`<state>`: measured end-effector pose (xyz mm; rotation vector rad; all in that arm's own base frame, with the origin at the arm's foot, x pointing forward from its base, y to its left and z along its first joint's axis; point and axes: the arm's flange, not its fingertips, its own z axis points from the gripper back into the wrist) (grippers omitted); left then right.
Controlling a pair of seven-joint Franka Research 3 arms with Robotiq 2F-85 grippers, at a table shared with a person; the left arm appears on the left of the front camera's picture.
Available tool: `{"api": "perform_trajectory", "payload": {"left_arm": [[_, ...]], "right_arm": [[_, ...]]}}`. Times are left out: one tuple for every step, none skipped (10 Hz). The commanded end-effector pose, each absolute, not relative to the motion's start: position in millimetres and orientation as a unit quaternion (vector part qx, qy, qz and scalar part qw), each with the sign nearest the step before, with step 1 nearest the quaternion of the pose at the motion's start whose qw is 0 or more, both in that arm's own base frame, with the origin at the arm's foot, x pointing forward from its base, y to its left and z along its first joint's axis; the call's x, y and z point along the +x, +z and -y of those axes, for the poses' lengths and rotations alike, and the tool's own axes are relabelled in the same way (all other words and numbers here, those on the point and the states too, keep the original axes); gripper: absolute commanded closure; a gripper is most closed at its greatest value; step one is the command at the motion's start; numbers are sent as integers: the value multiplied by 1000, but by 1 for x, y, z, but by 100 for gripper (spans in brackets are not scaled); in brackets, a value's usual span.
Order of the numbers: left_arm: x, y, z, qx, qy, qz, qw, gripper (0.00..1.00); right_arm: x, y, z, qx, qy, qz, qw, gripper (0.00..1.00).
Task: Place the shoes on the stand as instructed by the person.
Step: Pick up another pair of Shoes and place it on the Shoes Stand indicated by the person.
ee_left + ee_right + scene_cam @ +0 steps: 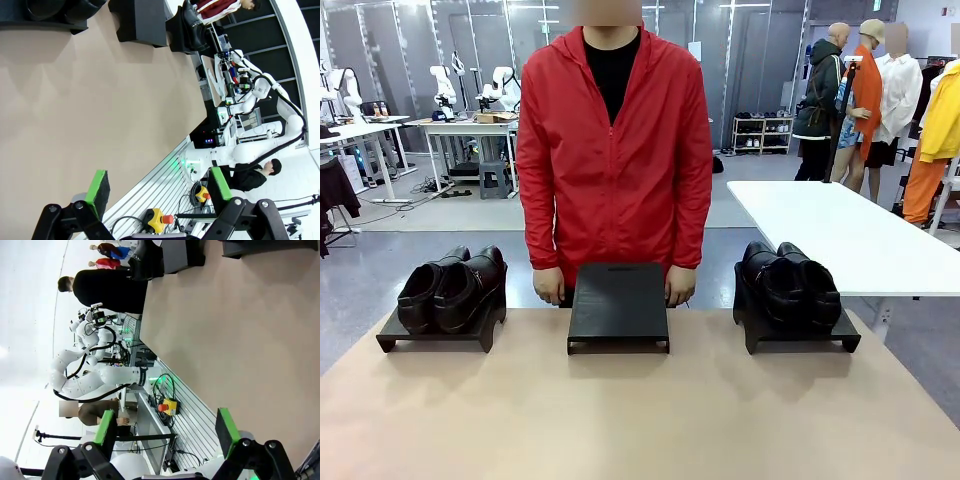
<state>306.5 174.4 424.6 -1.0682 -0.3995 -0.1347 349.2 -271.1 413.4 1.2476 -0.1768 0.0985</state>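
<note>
Left pair of shoes (452,290): set side by side on a low black stand (440,328) at the left of the counter (620,420), toes turned toward the far side.
Middle stand (618,305): seen bare on top, placed at the far edge of the counter, directly before the person.
Person (613,150): stood at the far side in a red jacket, both hands lowered just behind the middle stand (one at each of its sides).
Right pair of shoes (790,285): laid on a black stand (798,335) at the right.
Left pincer (157,187): held released above the bare near counter, nothing between its green pads.
Right pincer (167,432): likewise spread wide, nothing gripped, held well apart from the shoes.
</note>
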Motion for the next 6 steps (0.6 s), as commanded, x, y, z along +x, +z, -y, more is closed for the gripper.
{"api": "perform_trajectory", "payload": {"left_arm": [[303,424,-174,-506,-74,189,838,0],[303,424,-174,-506,-74,189,838,0],[303,424,-174,-506,-74,189,838,0],[303,424,-174,-506,-74,189,838,0],[303,424,-174,-506,-74,189,838,0],[303,424,-174,-506,-74,189,838,0]], "right_arm": [[346,415,270,580,49,78,809,0],[346,415,270,580,49,78,809,0],[346,415,270,580,49,78,809,0],[346,415,270,580,49,78,809,0],[346,415,270,580,49,78,809,0],[346,415,270,580,49,78,809,0]]}}
